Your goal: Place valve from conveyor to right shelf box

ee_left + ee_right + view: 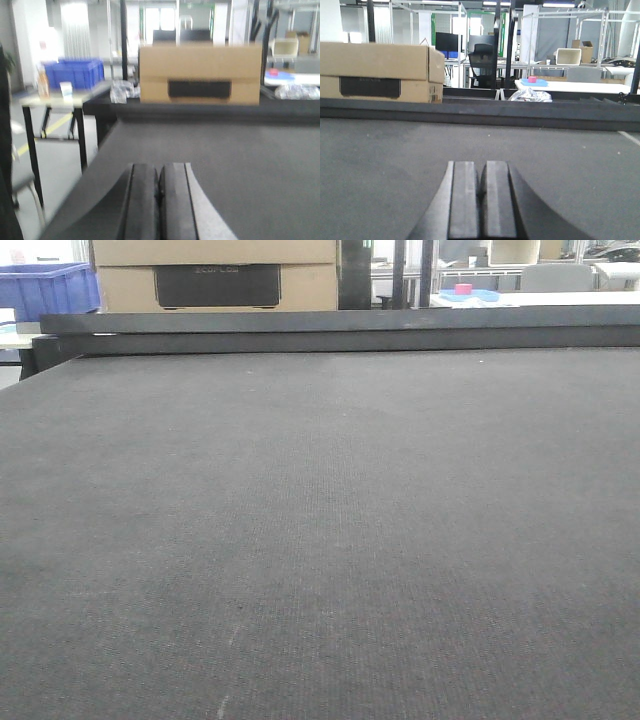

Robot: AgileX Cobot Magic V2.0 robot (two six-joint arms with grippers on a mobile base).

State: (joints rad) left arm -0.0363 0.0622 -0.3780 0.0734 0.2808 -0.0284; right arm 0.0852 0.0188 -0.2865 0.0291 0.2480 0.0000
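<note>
The conveyor [320, 540] filled almost the whole front-facing view as a flat, dark grey belt of fine woven texture, bounded at its far edge by a black rail [340, 330]. Beyond that rail stood a tan cardboard box [215, 275] with a dark label panel on its face, and to its left a blue crate [45, 285]. A small pink block [463, 288] sat on a blue tray on a white table further back on the right. The left gripper [159, 200] was seen from its wrist camera low over the belt near the belt's left edge, with its two dark fingers [142, 205] clenched flat against each other and only a thin seam between them. That view was blurred. The right gripper [482, 200] was likewise low over the belt and pointed at the far rail, its fingers [465, 200] pressed together pad to pad in the same clenched state. A crumpled clear plastic bag [529, 95] lay behind the rail in the right wrist view. The position of the valve could not be established from any of the three views.
</note>
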